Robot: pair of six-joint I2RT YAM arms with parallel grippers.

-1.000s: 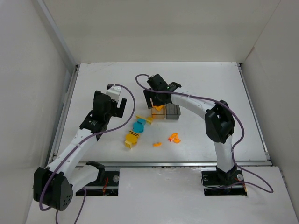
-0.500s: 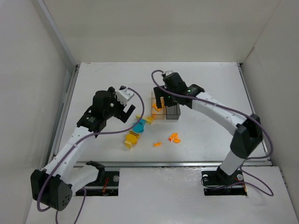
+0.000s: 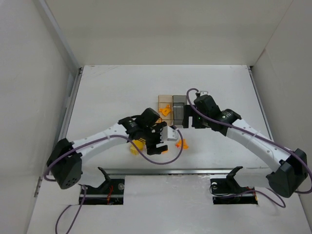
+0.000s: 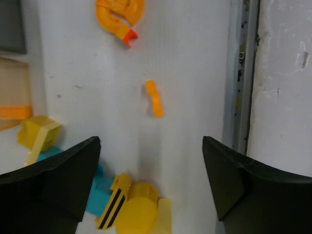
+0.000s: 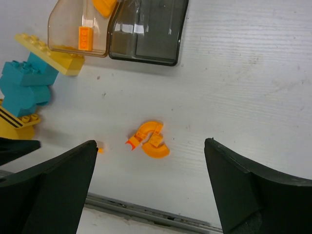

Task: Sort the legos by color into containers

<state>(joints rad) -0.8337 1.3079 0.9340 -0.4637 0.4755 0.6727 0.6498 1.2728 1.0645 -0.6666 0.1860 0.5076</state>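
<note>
While both arms are reaching over the white table [image 3: 117, 87], the left gripper [image 4: 151, 146] is hanging with its 2 fingers spread wide and gripping nothing, with a small orange sliver [image 4: 154, 98] lying alone ahead of its fingertips, near the table's metal edge rail [image 4: 241, 73]. The right gripper [image 5: 150, 146] is likewise standing wide open and empty, hovering over a cluster of orange curved pieces [image 5: 148, 139] that are touching one another. The 2 joined containers [image 3: 171, 111] are sitting beyond that cluster: the amber box [image 5: 80, 27] is holding 2 orange legos [image 5: 84, 36], and the dark grey box [image 5: 146, 31] is adjoining it along 1 wall. A yellow plate [image 5: 48, 53] is resting against the amber box, with teal bricks [image 5: 24, 85] touching the plate and a yellow black-striped piece [image 5: 9, 124] lying just beside those bricks
</note>
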